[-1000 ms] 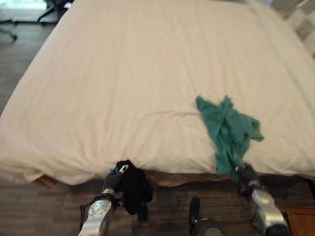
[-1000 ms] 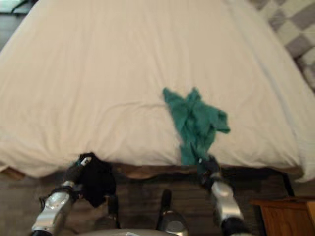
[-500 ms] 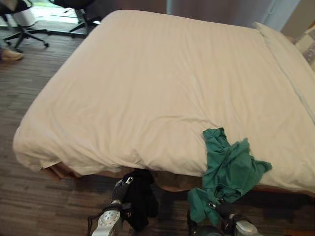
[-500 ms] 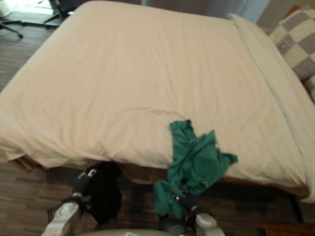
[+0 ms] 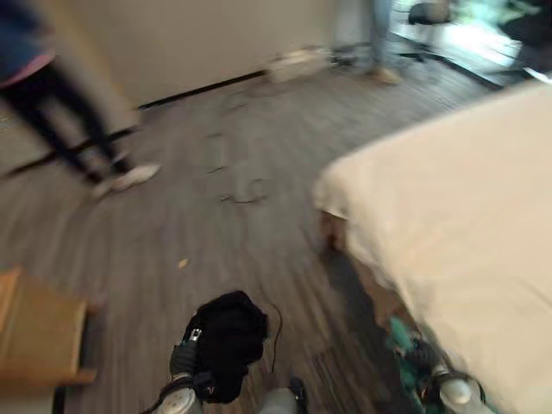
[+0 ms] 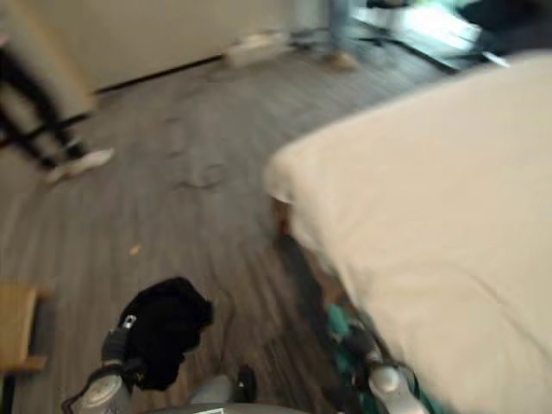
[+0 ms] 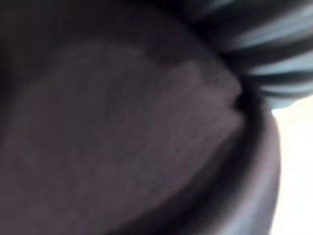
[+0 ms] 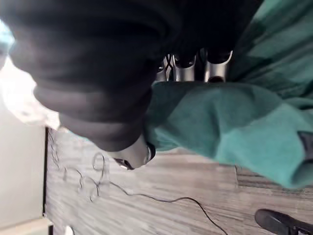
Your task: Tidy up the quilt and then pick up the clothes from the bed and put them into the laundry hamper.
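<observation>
Grey wood-plank floor (image 5: 241, 216) spreading across the left eye view, with the bed (image 5: 466, 224) under its cream quilt (image 5: 448, 198) lying ahead and to the right of both robot hands. Left robot hand (image 5: 184, 360) showing low down, curled round a bunched black garment (image 5: 226, 341) hanging just ahead of it, above the floor and clear of the bed. Right robot hand (image 5: 424, 360) showing low at the right beside the bed's edge, with a green garment (image 5: 402, 338) bunched against it; fingers too blurred here for reading. Person's dark legs and pale shoe (image 5: 129, 177) standing far beyond the left robot hand, and a light wooden piece of furniture (image 5: 34, 341) sitting to that hand's left.

Repeating the same layout in the right eye view: black garment (image 6: 164, 328) at the left robot hand (image 6: 115, 347), green cloth (image 6: 338, 328) at the right robot hand (image 6: 362, 352), quilt (image 6: 431, 207) off to the right.

Pressing close against the lens in the left wrist view, dark cloth (image 7: 117, 132) hiding the fingers, beside the ribbed cover.

Showing silver fingers (image 8: 188, 71) in the right wrist view, curling into the green garment (image 8: 230, 125), which is draping over them above the plank floor (image 8: 146, 210).
</observation>
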